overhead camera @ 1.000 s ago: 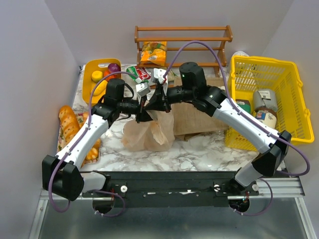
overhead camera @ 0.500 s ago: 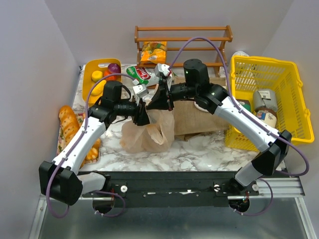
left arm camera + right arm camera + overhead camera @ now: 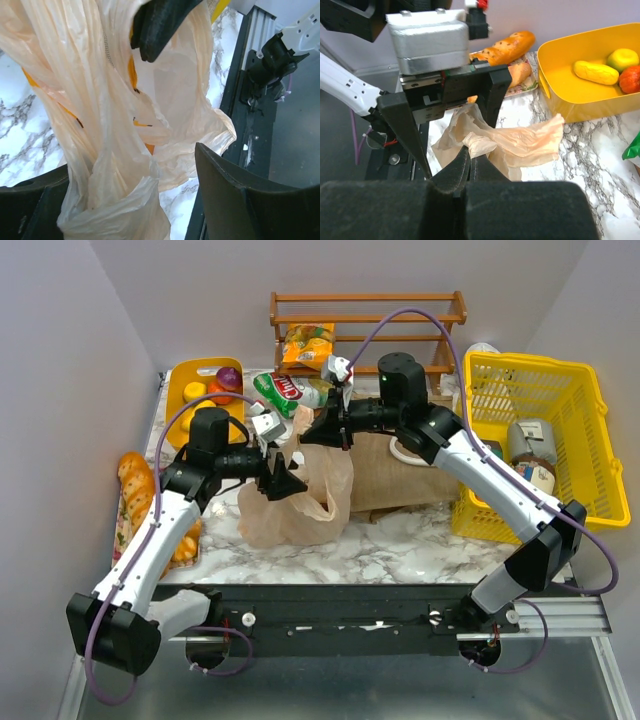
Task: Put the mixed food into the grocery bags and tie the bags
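Side by side, the left arm (image 3: 150, 540) and right arm (image 3: 497, 490) show white shells between bulky black joints, each ending in a black base block. A purple cable (image 3: 400, 320) loops along each. The left gripper (image 3: 285, 480) has black tapering fingers (image 3: 402, 125) under a silver-grey block (image 3: 427, 42) topped with small screws and a red fitting (image 3: 480, 4).

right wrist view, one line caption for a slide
Right pincer shut on the twisted top of the peach bag, left pincer open just beyond it
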